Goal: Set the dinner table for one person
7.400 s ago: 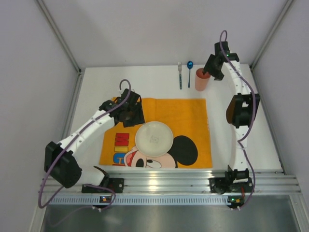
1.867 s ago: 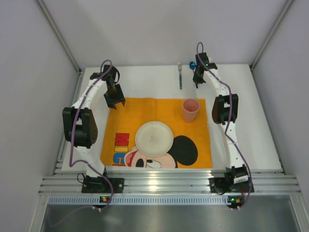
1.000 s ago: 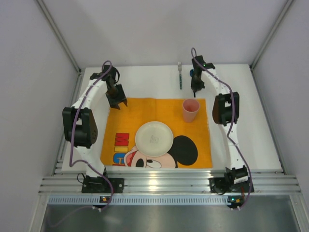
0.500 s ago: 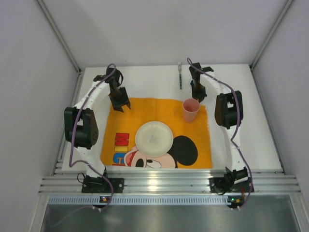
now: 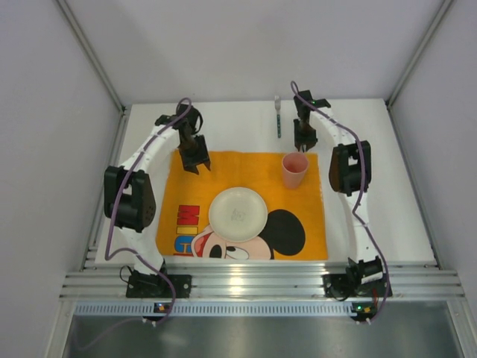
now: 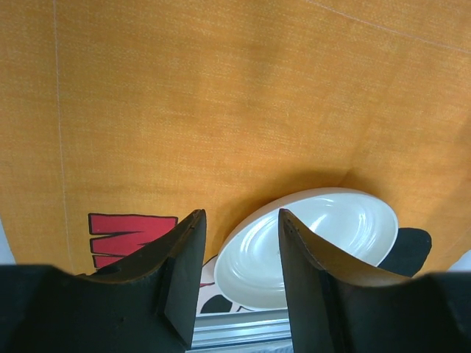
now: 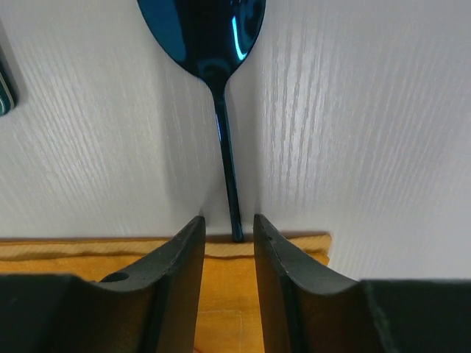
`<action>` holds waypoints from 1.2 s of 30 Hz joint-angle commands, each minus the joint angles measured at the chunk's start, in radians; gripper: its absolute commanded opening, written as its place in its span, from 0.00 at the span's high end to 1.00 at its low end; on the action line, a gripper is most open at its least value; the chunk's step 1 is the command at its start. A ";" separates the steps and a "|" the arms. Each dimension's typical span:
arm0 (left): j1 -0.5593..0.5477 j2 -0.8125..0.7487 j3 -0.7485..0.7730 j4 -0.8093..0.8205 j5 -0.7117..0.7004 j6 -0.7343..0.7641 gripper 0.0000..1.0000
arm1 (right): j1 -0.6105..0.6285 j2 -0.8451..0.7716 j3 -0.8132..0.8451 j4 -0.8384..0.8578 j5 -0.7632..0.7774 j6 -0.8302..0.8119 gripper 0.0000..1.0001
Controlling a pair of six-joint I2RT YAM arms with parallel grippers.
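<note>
The white dinner table [image 5: 387,186] carries an orange Mickey Mouse mat [image 5: 223,168] with a white plate [image 5: 238,214] in its middle and a pink cup [image 5: 294,170] at its far right corner. A blue spoon [image 7: 221,125] lies just beyond the mat's far edge, its handle end between the slightly open jaws of my right gripper [image 7: 228,220], with a gap on each side. In the top view the right gripper [image 5: 304,140] hides the spoon. A fork [image 5: 278,118] lies to its left. My left gripper [image 6: 240,215] hangs open and holds nothing over the mat's far left [image 5: 195,160].
A ribbed aluminium rail [image 5: 261,283] runs along the near edge, with both arm bases on it. Grey walls close the table on the left, right and back. The plate [image 6: 309,243] shows beyond the left gripper's fingertips.
The right gripper's jaws have drawn closer together and now stand on either side of the spoon handle. The left gripper has slid right along the mat's far edge.
</note>
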 commanded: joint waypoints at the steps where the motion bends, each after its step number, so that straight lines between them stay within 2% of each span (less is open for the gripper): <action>1: -0.022 -0.019 0.070 -0.045 -0.031 -0.006 0.51 | -0.032 0.077 0.071 0.039 -0.015 0.012 0.66; 6: -0.041 -0.002 0.097 -0.073 -0.061 0.000 0.51 | -0.038 0.151 0.135 0.051 -0.014 0.016 0.69; 7: -0.042 0.001 0.109 -0.082 -0.064 0.002 0.51 | -0.036 0.162 0.142 0.050 -0.012 0.020 0.82; 8: -0.042 0.004 0.114 -0.088 -0.068 0.005 0.51 | -0.035 0.174 0.157 0.045 -0.008 0.020 0.90; 11: -0.047 0.012 0.134 -0.097 -0.076 0.006 0.51 | -0.032 0.192 0.185 0.035 0.017 0.012 0.99; 19: -0.056 0.024 0.155 -0.104 -0.082 0.008 0.51 | -0.023 0.185 0.168 0.022 0.052 -0.006 1.00; 23: -0.057 0.023 0.154 -0.105 -0.079 0.012 0.51 | -0.030 0.139 0.198 0.073 0.091 -0.008 1.00; 29: -0.062 0.021 0.157 -0.105 -0.076 0.017 0.51 | -0.056 -0.010 0.251 0.206 0.167 -0.010 1.00; 32: -0.065 0.017 0.159 -0.104 -0.079 0.011 0.51 | -0.075 -0.067 0.269 0.197 0.172 -0.010 1.00; 35: -0.070 0.006 0.156 -0.091 -0.079 0.002 0.51 | -0.081 -0.169 0.194 0.190 0.186 -0.013 1.00; 36: -0.070 0.003 0.151 -0.087 -0.078 0.000 0.51 | -0.082 -0.236 0.124 0.191 0.190 -0.016 1.00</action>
